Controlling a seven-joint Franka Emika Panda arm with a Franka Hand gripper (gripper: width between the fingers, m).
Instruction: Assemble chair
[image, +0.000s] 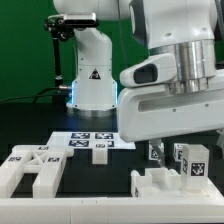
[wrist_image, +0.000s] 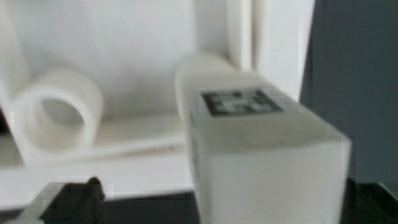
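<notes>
Tagged chair block (wrist_image: 258, 150) stood upright under my pincer (wrist_image: 217, 205), spread wide and empty, on the worktop (image: 110, 170) at the exterior view's right. Done well, I judged, the grasp meant straddling it squarely, closing on flat sides, not corners.

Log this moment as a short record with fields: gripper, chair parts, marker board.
gripper: two-finger gripper, open, nothing gripped
at the gripper: white blocky plastic chair part with a square tag on top
exterior view's left: white H-shaped tagged chair part, lying flat on the black table
marker board: thin flat white marker board, lying mid-table
</notes>
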